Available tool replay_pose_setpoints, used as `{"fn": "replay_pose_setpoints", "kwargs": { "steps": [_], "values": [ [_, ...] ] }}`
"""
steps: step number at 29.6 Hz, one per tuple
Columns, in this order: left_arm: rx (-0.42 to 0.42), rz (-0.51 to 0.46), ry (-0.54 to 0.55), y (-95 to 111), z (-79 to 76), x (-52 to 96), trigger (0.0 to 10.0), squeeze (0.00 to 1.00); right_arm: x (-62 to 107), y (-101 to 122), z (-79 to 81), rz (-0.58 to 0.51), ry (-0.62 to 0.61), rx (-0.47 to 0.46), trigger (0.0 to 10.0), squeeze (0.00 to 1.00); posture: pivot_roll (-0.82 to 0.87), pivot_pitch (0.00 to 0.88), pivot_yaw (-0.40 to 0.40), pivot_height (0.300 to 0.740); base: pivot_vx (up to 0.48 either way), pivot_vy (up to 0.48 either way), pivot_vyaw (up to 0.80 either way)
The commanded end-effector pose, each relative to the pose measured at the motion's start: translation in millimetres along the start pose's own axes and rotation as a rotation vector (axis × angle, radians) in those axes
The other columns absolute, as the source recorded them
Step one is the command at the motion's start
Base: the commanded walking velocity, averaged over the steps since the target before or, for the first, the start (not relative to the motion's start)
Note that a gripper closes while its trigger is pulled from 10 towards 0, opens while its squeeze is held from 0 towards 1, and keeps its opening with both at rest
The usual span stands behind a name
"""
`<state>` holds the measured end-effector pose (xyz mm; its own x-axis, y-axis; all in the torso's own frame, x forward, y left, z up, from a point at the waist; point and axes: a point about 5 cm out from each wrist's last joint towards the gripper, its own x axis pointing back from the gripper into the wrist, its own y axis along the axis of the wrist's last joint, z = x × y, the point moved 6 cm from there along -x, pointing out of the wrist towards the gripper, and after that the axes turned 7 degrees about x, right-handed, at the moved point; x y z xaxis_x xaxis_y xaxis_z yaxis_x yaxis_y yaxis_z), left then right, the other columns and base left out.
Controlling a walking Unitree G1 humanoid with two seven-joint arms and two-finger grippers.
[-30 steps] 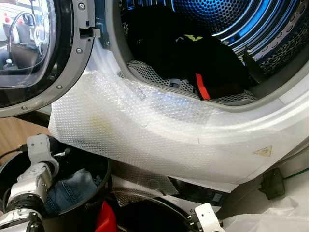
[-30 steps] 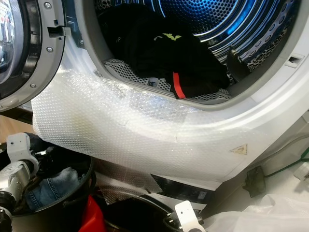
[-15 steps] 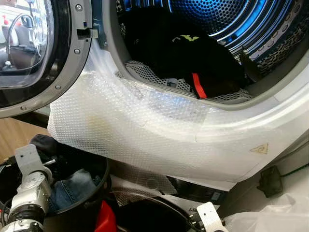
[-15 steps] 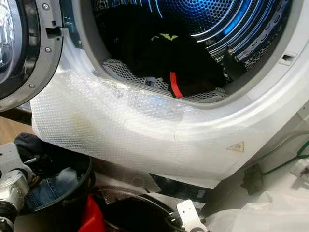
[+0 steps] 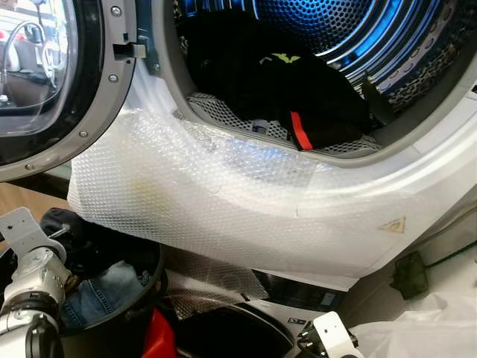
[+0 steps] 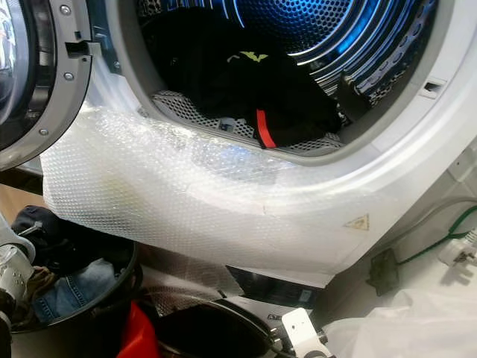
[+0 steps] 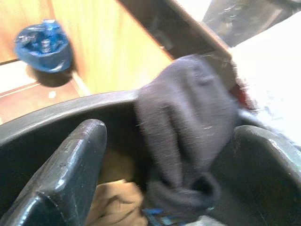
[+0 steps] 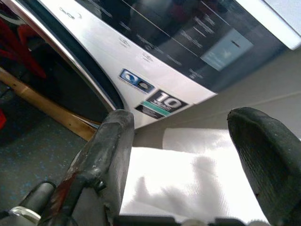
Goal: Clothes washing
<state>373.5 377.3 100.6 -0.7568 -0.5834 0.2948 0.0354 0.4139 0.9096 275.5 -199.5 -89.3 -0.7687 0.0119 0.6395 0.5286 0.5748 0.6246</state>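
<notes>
The washer drum (image 5: 320, 22) stands open, lit blue inside, with a heap of black clothes (image 5: 253, 74) showing a red strip (image 5: 300, 130). A black basket (image 5: 153, 287) at the lower left holds jeans (image 5: 104, 291) and a dark cloth (image 5: 82, 239). My left arm (image 5: 33, 276) reaches over that basket. In the left wrist view the left gripper (image 7: 170, 129) is open, with a dark woolly garment (image 7: 188, 122) draped on the basket rim between its fingers. My right gripper (image 8: 184, 117) is open and empty, low before the washer's lower panel (image 8: 155, 61).
The round door (image 5: 45, 74) hangs open to the left. Bubble wrap (image 5: 209, 194) covers the washer front below the opening. A red item (image 5: 158, 335) and the dark round door of a second machine lie beneath it. White plastic sheeting (image 5: 417, 335) and a black plug (image 5: 410, 274) are on the right.
The camera has shifted slightly, so the washer sits a little further left in the picture. My left arm has drawn back toward the lower left over the basket. The right wrist moved slightly right.
</notes>
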Motion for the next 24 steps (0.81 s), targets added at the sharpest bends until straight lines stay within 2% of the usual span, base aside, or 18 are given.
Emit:
{"fn": "replay_pose_setpoints", "kwargs": {
  "steps": [1, 2, 4, 9, 13, 16, 18, 24],
  "values": [
    [-0.039, 0.025, -0.096, -3, -22.1, 0.5, 10.0, 0.0, 3.6, -9, -13.7, 0.002, -0.031, -0.006, 10.0, 0.0, 0.0, 0.0, -0.196, 0.74, 0.0, 0.0, 0.0],
    [-0.078, 0.027, -0.132, -4, -30.1, 1.2, 10.0, 0.0, 5.0, -12, -16.7, 0.004, -0.039, -0.006, 10.0, 0.0, -0.02, 0.0, -0.196, 0.74, 0.0, 0.0, 0.0],
    [-0.122, 0.044, -0.153, -9, -36.3, 2.2, 10.0, 0.0, 6.6, -16, -20.8, 0.004, -0.05, -0.007, 10.0, 0.0, -0.04, 0.0, -0.198, 0.74, 0.0, 0.0, 0.0],
    [-0.152, 0.108, -0.159, -29, -41.4, 5.5, 10.0, 0.0, 10.0, -22, -26.5, 0.005, -0.062, -0.009, 10.0, 0.0, -0.08, 0.0, -0.194, 0.74, 0.0, 0.0, 0.0],
    [-0.138, 0.131, -0.159, -42, -44.4, 8.6, 10.0, 0.0, 11.3, -24, -27.2, 0.005, -0.067, -0.01, 10.0, 0.0, -0.1, 0.0, -0.185, 0.74, 0.0, 0.0, 0.0],
    [-0.133, 0.098, -0.117, -45, -41.7, 10.1, 10.0, 0.0, 12.6, -26, -27.3, 0.004, -0.076, -0.022, 10.0, 0.0, -0.1, 0.0, -0.175, 0.74, 0.0, 0.0, 0.0],
    [-0.084, 0.062, -0.071, -44, -38.3, 11.3, 10.0, 0.0, 13.0, -26, -26.5, 0.0, -0.082, -0.045, 10.0, 0.0, -0.1, 0.0, -0.166, 0.74, 0.0, 0.0, 0.0],
    [-0.111, 0.079, -0.071, -58, -43.3, 16.2, 10.0, 0.0, 11.9, -24, -23.1, -0.003, -0.073, -0.046, 10.0, 0.0, -0.08, 0.0, -0.159, 0.74, 0.0, 0.0, 0.0]
  ]
}}
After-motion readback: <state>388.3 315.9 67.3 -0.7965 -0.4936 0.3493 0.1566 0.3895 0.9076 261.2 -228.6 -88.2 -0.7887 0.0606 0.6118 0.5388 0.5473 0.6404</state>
